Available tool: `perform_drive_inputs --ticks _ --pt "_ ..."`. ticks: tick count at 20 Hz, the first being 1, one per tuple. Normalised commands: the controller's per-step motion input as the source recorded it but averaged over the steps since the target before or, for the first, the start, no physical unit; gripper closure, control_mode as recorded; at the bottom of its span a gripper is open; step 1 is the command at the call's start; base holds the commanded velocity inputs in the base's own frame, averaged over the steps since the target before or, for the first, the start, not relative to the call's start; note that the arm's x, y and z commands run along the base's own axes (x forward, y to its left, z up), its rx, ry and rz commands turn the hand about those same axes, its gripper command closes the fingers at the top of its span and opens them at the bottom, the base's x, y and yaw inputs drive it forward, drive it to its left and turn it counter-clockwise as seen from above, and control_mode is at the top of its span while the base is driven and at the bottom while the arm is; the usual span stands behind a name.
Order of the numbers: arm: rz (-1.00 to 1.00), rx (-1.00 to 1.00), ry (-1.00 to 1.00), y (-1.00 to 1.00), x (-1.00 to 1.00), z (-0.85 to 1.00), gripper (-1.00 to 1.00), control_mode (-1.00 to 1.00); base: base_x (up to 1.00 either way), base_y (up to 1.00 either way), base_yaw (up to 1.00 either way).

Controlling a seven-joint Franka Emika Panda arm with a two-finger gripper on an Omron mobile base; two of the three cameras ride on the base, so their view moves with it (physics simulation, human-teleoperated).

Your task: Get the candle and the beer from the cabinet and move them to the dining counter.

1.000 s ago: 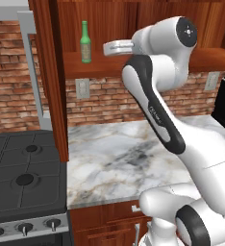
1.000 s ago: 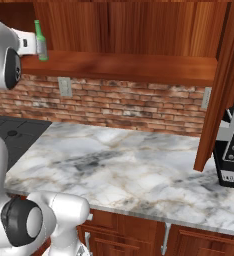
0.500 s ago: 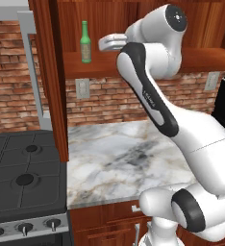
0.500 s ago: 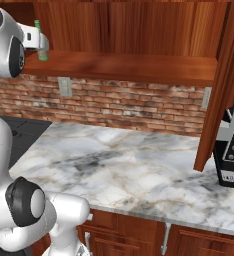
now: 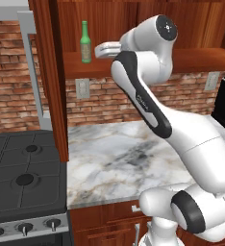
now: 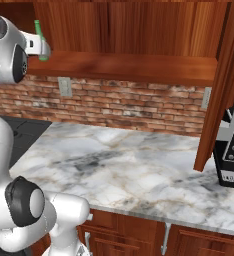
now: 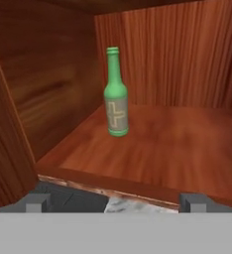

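So I've got the pincer (image 7: 113, 201) raised to the cabinet (image 5: 148, 62) shelf, fingers spread wide with nothing between them. Beer (image 7: 116, 94) stands upright on that shelf, near the cabinet's left wall and well back from the front edge, apart from my fingertips (image 7: 37, 202). Below the cabinet sits the marble tabletop (image 5: 114, 158) against red brick, with a black stove (image 5: 23, 182) beside it.

The beer (image 7: 116, 94) stands upright on the cabinet (image 7: 152, 144) shelf, beyond the wide-open claw (image 7: 116, 202).
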Motion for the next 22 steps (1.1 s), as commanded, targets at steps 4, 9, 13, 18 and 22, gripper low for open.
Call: perform_drive_inputs --ticks 4,9,13,18,22 --pt "0.00 0.00 0.00 0.01 0.30 -0.11 -1.00 -1.00 0.00 0.00 0.00" --pt "0.01 0.00 0.02 0.00 0.41 0.02 -1.00 -1.00 0.00 0.00 0.00" --pt "0.02 0.00 0.02 0.13 0.31 0.06 -1.00 -1.00 0.00 0.00 0.00" --pt "0.01 0.00 0.07 0.19 0.26 0.01 -1.00 -1.00 0.00 0.00 0.00" --pt "0.00 0.00 0.09 0.17 0.41 0.00 -1.00 -1.00 0.00 0.00 0.00"
